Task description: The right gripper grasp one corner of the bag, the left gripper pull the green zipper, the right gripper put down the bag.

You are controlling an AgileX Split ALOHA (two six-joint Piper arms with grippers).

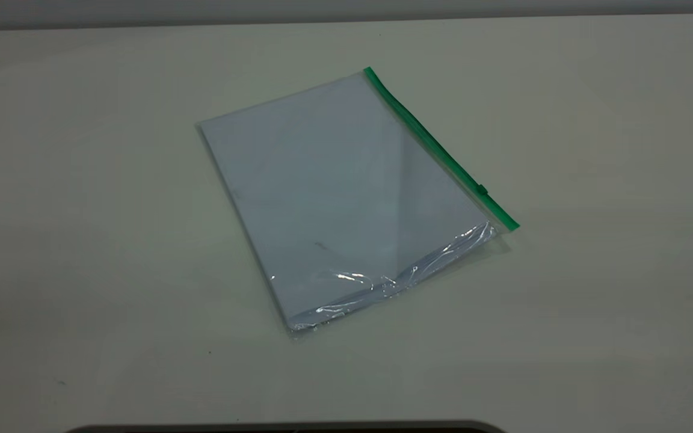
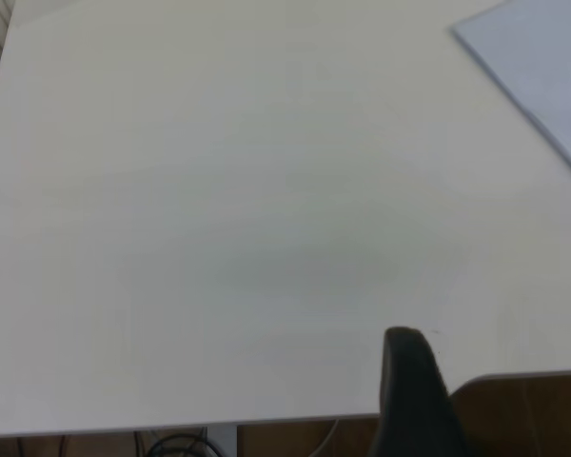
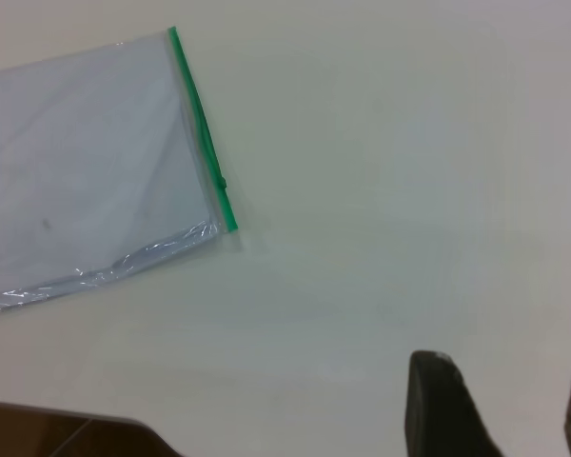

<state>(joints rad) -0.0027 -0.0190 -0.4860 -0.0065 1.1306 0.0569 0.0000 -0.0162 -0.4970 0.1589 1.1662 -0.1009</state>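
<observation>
The bag (image 1: 334,192), a clear flat pouch with white paper inside, lies flat on the table. The green zipper (image 1: 437,147) runs along its right long edge, with the slider tab (image 1: 482,190) near the front end. The corner of the bag (image 1: 506,228) is where the green strip meets the crinkled short edge. Neither arm shows in the exterior view. My right gripper (image 3: 510,405) is open and empty, well away from the bag (image 3: 86,162) and its zipper (image 3: 202,133). My left gripper (image 2: 414,390) hovers at the table's edge, far from the bag (image 2: 542,67).
The pale table (image 1: 82,240) bears only the bag. Its front edge shows in the left wrist view (image 2: 266,419) and in the right wrist view (image 3: 67,411), with dark floor beyond.
</observation>
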